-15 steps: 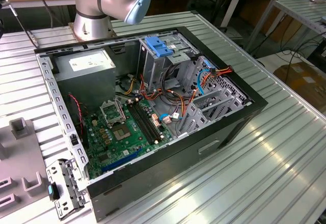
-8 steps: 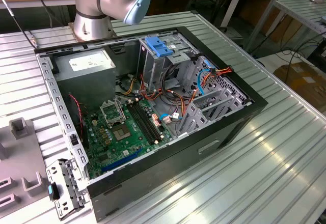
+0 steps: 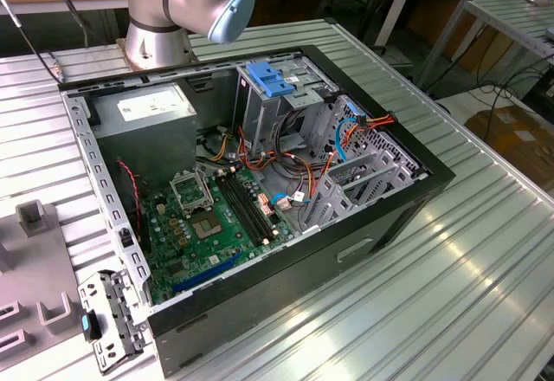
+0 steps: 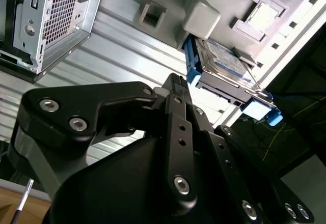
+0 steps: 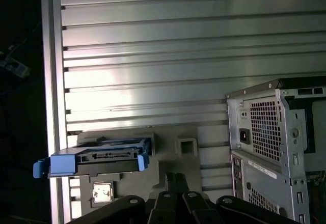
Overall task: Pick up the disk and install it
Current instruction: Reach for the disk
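The hand [image 4: 175,80] is closed on nothing – its black fingers meet at the tips in both wrist views [image 5: 173,176]. It hovers above the ribbed aluminium tabletop [image 5: 153,46], apart from the disk [image 4: 224,62]. The disk, in its blue carrier, rests on a grey fixture plate [image 5: 168,165] at the tabletop's edge [image 5: 104,156], near the perforated rear of the computer case [image 5: 275,132]. In the exterior view the case [image 3: 415,192] lies open – the blue clip [image 3: 268,78] sits atop its grey drive cage.
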